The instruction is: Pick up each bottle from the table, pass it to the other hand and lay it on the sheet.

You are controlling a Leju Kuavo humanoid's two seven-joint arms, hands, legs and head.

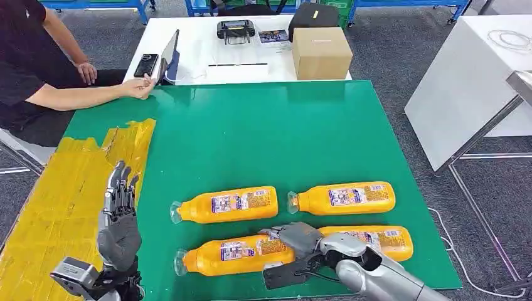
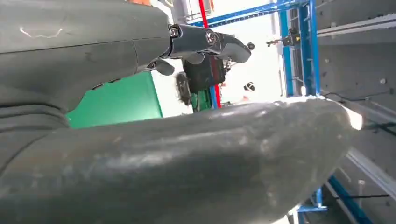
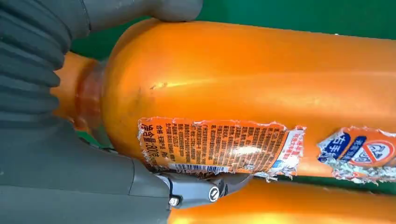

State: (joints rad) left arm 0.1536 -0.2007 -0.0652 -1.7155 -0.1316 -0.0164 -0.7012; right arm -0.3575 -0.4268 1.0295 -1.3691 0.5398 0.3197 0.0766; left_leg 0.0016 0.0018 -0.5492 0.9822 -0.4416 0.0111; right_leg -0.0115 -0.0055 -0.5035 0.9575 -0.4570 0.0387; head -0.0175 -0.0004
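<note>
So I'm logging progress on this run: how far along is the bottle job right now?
Nothing looks done: the yellow sheet has no bottle on it, and all four orange bottles lie on the green table. In hand: the right hand is closing around the near-left bottle, which is still on the table. The left hand waits upright with its fingers apart. All four handovers and placements remain.

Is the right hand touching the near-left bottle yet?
Touching. In the right wrist view the right hand has its thumb and fingers pressed against the orange bottle.
</note>
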